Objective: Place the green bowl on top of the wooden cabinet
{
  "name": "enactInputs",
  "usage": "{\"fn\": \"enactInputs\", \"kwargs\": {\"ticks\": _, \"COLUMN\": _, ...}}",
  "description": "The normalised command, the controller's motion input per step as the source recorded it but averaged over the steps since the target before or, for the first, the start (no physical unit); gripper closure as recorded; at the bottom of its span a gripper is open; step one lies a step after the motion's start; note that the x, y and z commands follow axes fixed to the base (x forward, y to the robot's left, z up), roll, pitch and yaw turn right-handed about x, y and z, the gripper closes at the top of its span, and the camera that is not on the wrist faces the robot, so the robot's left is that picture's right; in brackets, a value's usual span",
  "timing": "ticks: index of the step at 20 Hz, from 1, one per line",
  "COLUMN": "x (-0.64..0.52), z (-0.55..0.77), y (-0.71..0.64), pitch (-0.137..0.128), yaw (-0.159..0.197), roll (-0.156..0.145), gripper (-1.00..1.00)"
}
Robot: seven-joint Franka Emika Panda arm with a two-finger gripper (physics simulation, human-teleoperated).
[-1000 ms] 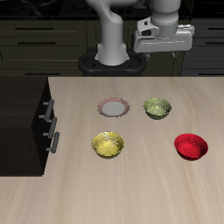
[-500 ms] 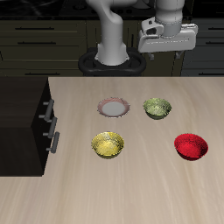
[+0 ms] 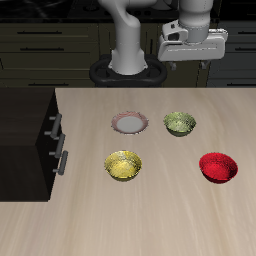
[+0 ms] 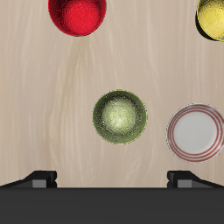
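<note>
The green bowl (image 3: 180,123) is small, round and olive with a speckled inside. It stands upright on the table beside a white plate; in the wrist view the green bowl (image 4: 120,116) lies ahead of my fingers. My gripper (image 3: 190,66) hangs high above the table's back edge, behind the bowl and well clear of it. Its fingertips (image 4: 40,178) stand wide apart with nothing between them, so it is open. The wooden cabinet (image 3: 25,140) is dark, with a flat bare top and three silver handles, at the table's far side from the bowls.
A white plate with a pink rim (image 3: 131,123) sits between the green bowl and the cabinet. A yellow speckled bowl (image 3: 123,165) and a red bowl (image 3: 218,167) stand nearer the front edge. Dark cupboards line the back wall.
My gripper has drifted a little sideways, away from the cabinet's side, and stayed high. The bowls and plate have not moved.
</note>
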Motion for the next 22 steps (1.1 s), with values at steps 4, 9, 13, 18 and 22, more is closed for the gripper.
{"fn": "enactInputs", "kwargs": {"ticks": 4, "x": 0.23, "z": 0.02, "y": -0.04, "pitch": 0.022, "yaw": -0.017, "roll": -0.023, "gripper": -1.00}}
{"fn": "enactInputs", "kwargs": {"ticks": 9, "x": 0.07, "z": 0.03, "y": -0.15, "pitch": -0.008, "yaw": 0.010, "roll": -0.039, "gripper": -1.00}}
{"fn": "enactInputs", "kwargs": {"ticks": 13, "x": 0.11, "z": -0.03, "y": -0.22, "pitch": 0.015, "yaw": 0.015, "roll": -0.026, "gripper": -1.00}}
{"fn": "enactInputs", "kwargs": {"ticks": 18, "x": 0.02, "z": -0.02, "y": -0.13, "pitch": 0.006, "yaw": -0.013, "roll": -0.035, "gripper": -1.00}}
{"fn": "enactInputs", "kwargs": {"ticks": 22, "x": 0.09, "z": 0.04, "y": -0.24, "pitch": -0.013, "yaw": 0.019, "roll": -0.039, "gripper": -1.00}}
